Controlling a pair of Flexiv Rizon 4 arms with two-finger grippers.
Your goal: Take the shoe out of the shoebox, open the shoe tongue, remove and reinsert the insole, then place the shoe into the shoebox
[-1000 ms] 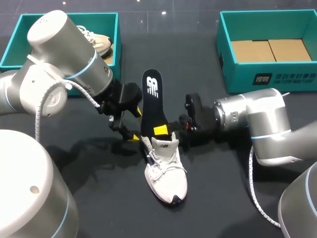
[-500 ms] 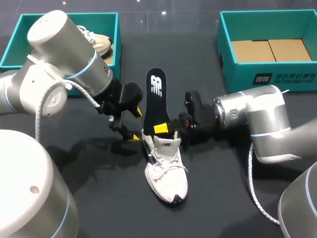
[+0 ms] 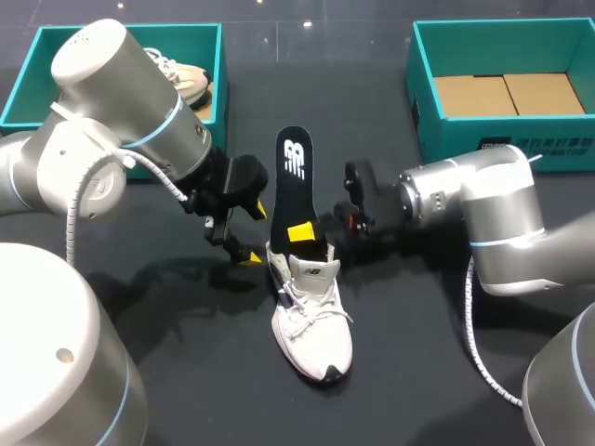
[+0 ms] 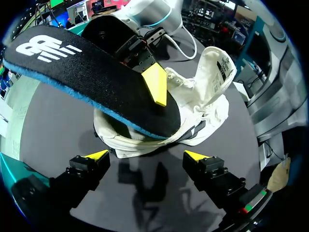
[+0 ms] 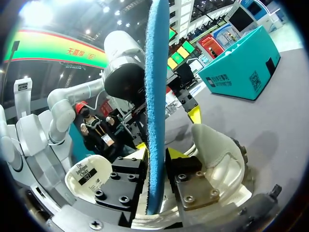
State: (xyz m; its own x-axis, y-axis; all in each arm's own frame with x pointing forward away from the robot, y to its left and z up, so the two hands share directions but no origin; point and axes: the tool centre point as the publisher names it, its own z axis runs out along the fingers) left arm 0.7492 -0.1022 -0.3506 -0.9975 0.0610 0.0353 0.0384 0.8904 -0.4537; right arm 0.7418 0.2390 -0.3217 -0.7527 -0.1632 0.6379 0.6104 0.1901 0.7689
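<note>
My head camera looks down on the table (image 3: 400, 390) from behind. The wrist cameras sit close, facing each other across the shoe (image 3: 311, 321) and insole (image 3: 296, 190) all views share.

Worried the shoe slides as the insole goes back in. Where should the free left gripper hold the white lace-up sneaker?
Probably the heel cup: it faces the open left gripper, rounded and roughly matching the finger gap. Come in low from behind the white lace-up sneaker, under the black, blue-backed insole that the right gripper holds slanting out of it.
</note>
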